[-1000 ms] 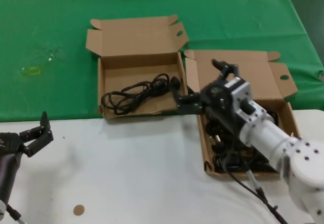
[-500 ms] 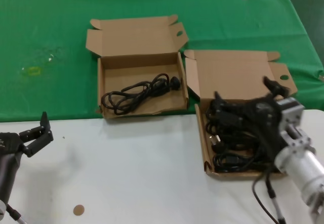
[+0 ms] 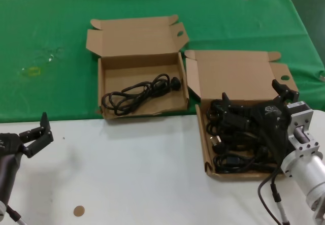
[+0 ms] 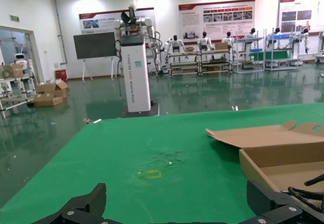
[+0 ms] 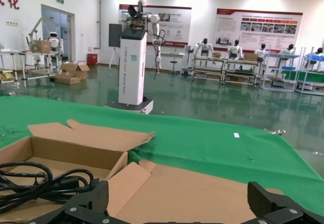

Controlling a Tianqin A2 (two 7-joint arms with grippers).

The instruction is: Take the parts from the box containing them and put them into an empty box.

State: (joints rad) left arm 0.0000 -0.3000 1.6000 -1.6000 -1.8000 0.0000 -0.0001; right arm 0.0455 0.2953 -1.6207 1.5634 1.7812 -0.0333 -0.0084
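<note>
Head view: one cord lies in the far box, at 10 o'clock from the full box; many cords remain there. Right gripper hovers over them, fingers apart, empty. Left gripper idle at bench edge, apart.
Left wrist view: far box corner only.
Right wrist view: the moved cord rests in the far box.
Progress: judged early; most left.
</note>
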